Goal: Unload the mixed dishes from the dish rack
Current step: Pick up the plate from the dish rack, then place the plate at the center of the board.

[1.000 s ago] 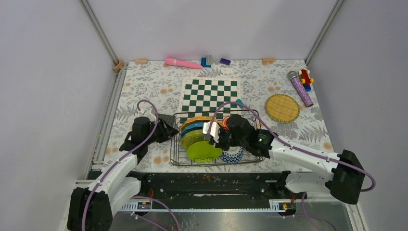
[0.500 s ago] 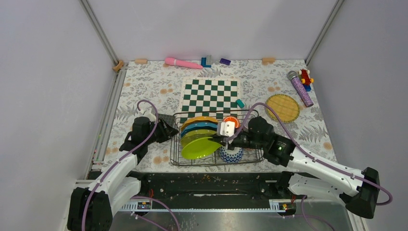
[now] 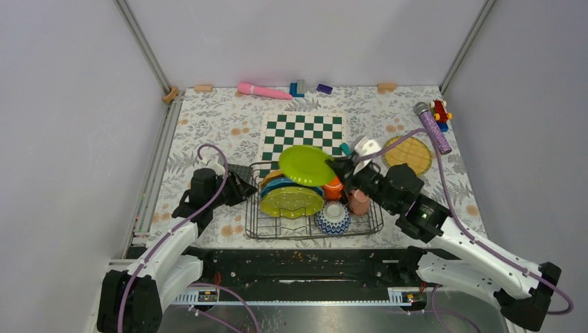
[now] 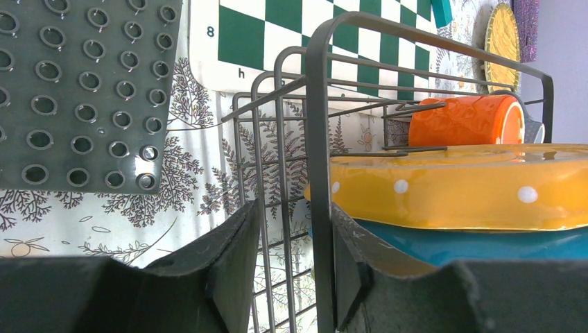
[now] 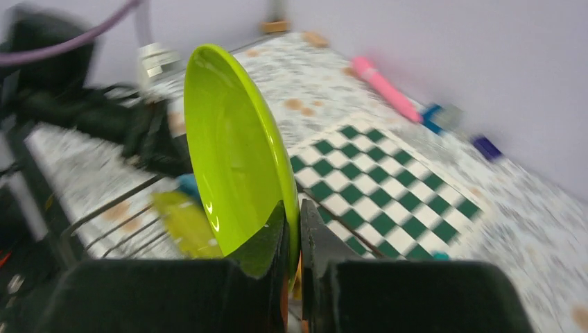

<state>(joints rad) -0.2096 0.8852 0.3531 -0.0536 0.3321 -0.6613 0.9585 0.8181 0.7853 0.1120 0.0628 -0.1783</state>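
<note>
We are early in the unloading, as far as we can judge: one dish is out of the rack and in the air, and we see none set down on the table yet.

The right gripper [image 5: 292, 232] has its jaws pinched narrow on the rim of a lime green plate [image 3: 304, 165]. The plate is clear of the tines and tilted. In the top view it hangs over the far side of the dish rack [image 4: 317, 125] and the near edge of the chessboard [image 3: 305, 128]. The wrist view is blurred, but the plate's edge plainly sits between the two fingers.

The left gripper [image 4: 295, 229] is at the rack's left end with its jaws partway closed around the upright end wires. They look pressed between the pads, which we read as a steadying hold on the rack rather than a reach for a dish.

What is left is most of the load:
- a second lime green plate [image 3: 291, 202], standing nearest the arms
- the teal plate [image 4: 485, 250], behind it
- the yellow-orange plate [image 4: 451, 187] with white dots, touching the teal one
- the orange cup [image 4: 464, 119], standing upside down at the far right part of the rack
- the pink mug [image 3: 358, 201], just beside the cup
- the blue-and-white patterned bowl [image 3: 333, 218], at the near right corner

Something pale shows at the middle of the bowl, but we cannot tell whether it is part of the bowl itself or the small grey cup — so we count at least six pieces to go once this plate finds a spot on the table
</note>
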